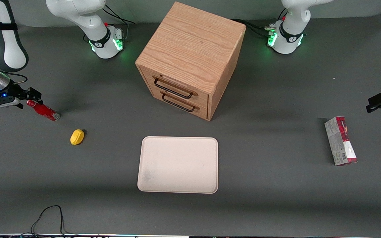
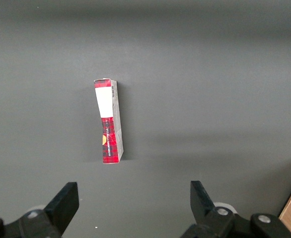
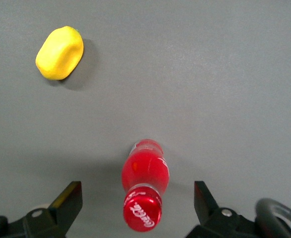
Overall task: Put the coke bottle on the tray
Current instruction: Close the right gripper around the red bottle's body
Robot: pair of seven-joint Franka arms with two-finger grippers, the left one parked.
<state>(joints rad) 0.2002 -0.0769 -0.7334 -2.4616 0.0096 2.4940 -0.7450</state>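
Note:
The coke bottle (image 1: 43, 110) is a slim red bottle with a red cap, standing on the grey table toward the working arm's end. In the right wrist view its cap and shoulders (image 3: 144, 184) show from above. My right gripper (image 1: 31, 97) (image 3: 138, 206) is open, just above the cap, one finger on each side with wide gaps and no contact. The cream tray (image 1: 178, 164) lies flat and bare near the table's middle, nearer the front camera than the cabinet.
A small yellow lump (image 1: 77, 137) (image 3: 59, 52) lies beside the bottle, nearer the front camera. A wooden drawer cabinet (image 1: 190, 59) stands above the tray. A red-and-grey carton (image 1: 340, 140) (image 2: 109, 121) lies toward the parked arm's end.

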